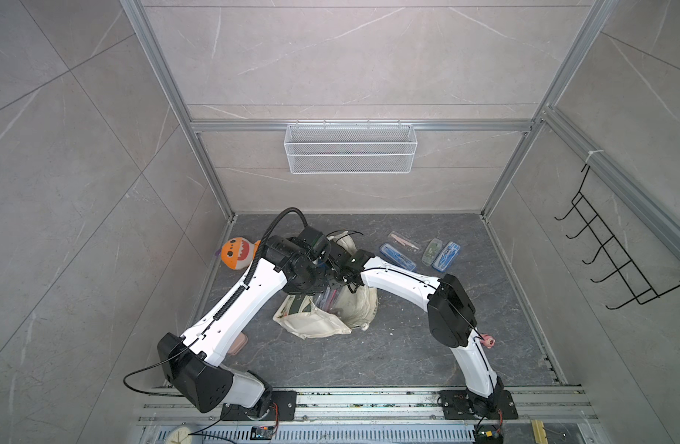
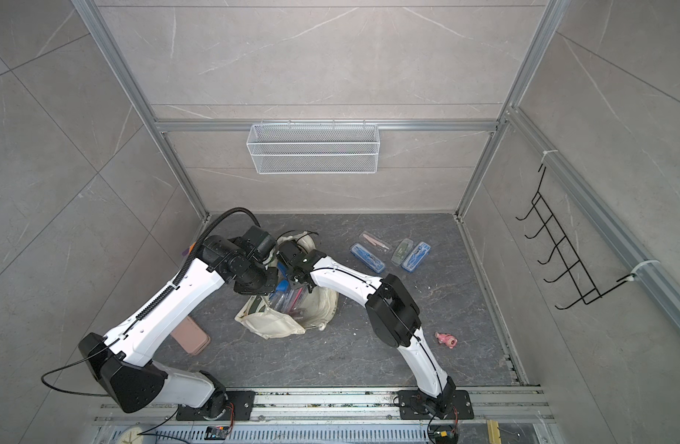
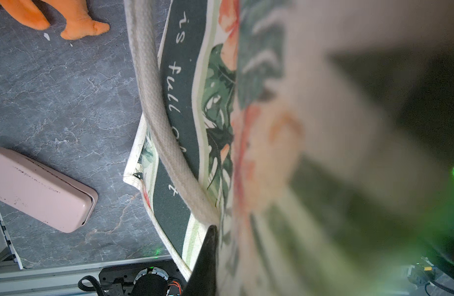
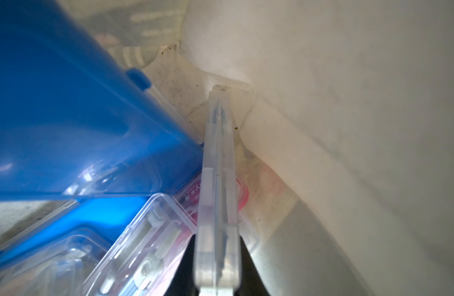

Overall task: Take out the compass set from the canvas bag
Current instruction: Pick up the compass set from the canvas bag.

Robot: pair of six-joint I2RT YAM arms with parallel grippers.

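I see the canvas bag (image 1: 319,325) slumped in the middle of the dark marbled bench (image 1: 407,353), with both arms reaching over its open mouth. In the left wrist view, the left claw (image 3: 214,230) is clenched on the bag's cloth just beside a cream loop handle (image 3: 154,115). The bag's dark green panel reads "is full" in white script, and the next letters hide behind the handle. Green leaves and orange-pink flowers are printed alongside.

In the right wrist view, the right claw (image 4: 217,246) is inside the bag. Its two dark fingers press either side of a clear compass set (image 4: 218,166) standing on edge. Next to it lie a blue case (image 4: 66,115) and a clear case (image 4: 143,243). A pink label (image 4: 192,194) under them carries characters too blurred to read.

Outside the bag, four slim cases (image 1: 398,255) lie to its right. An orange plush toy (image 1: 236,253) and a pink case (image 2: 192,334) lie to its left.
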